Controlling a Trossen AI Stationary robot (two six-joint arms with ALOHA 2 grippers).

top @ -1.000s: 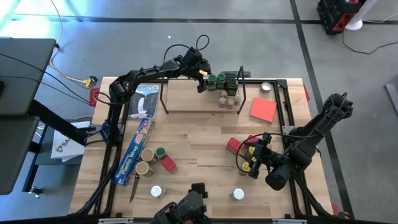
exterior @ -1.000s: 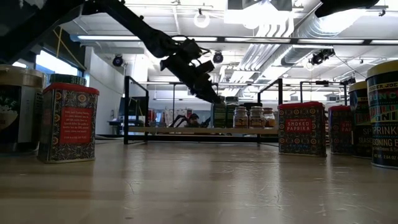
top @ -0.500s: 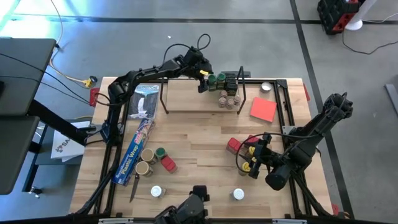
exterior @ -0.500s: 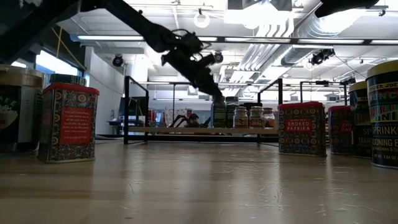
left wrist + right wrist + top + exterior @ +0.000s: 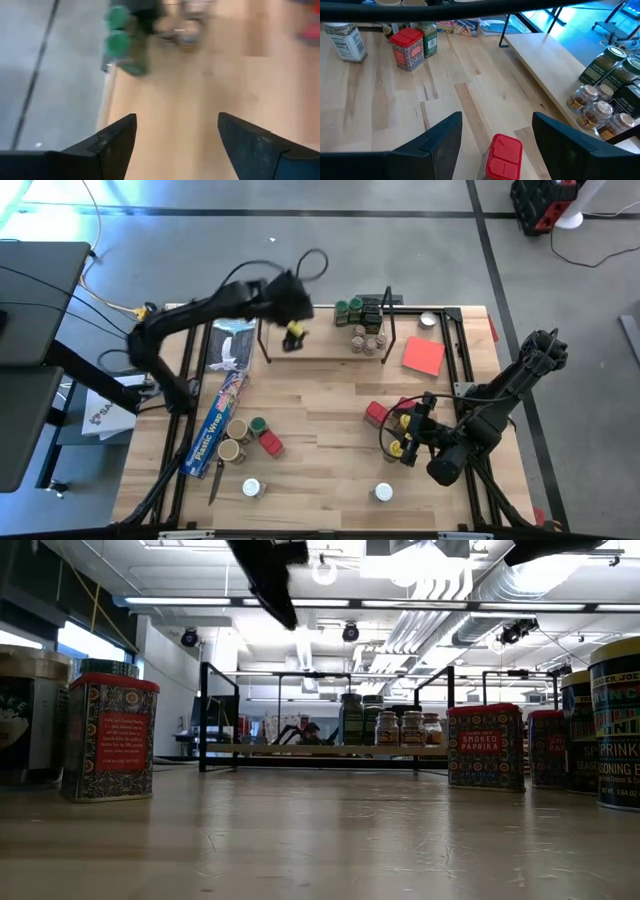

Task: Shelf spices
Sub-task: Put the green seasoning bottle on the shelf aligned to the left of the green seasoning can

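1. Presently, the left gripper (image 5: 292,335) is held above the shelf (image 5: 310,340), near its left end, with its fingers spread wide and nothing between them, as the left wrist view shows.
2. The spices already stored are grouped at the shelf's right end: green-lidded jars (image 5: 347,308) at the back and small clear jars (image 5: 368,340) in front.
3. In front of the shelf, a red tin (image 5: 271,443), a green-lidded jar (image 5: 258,425) and two tan-lidded jars (image 5: 234,440) are left on the tabletop (image 5: 320,410), beside a blue plastic-wrap box (image 5: 217,420).
4. The right gripper (image 5: 408,436) is parked well in front of the shelf's right end, opened wide over a red tin (image 5: 504,156).
5. The tins are judged rigid and light, best pinched across flat sides; round jars are probably glass, smooth and slippery, so the body below the lid is preferred.
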